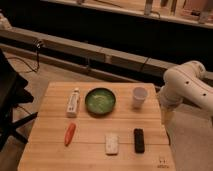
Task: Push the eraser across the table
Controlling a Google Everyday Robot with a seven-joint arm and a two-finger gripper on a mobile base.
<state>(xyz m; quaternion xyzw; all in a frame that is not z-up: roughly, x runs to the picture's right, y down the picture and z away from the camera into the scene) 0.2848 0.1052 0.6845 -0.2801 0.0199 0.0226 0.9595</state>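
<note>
The black oblong eraser (139, 140) lies on the light wooden table (50, 150), near the front right, with its long side running front to back. My white arm (187, 82) comes in from the right and bends down beside the table's right edge. My gripper (167, 121) is at the arm's lower end, just off that edge, behind and to the right of the eraser and apart from it.
A whitish flat block (112, 143) lies just left of the eraser and a carrot (70, 134) further left. Behind them stand a white tube (73, 102), a green bowl (100, 101) and a white cup (139, 96). A dark chair (10, 100) stands left of the table.
</note>
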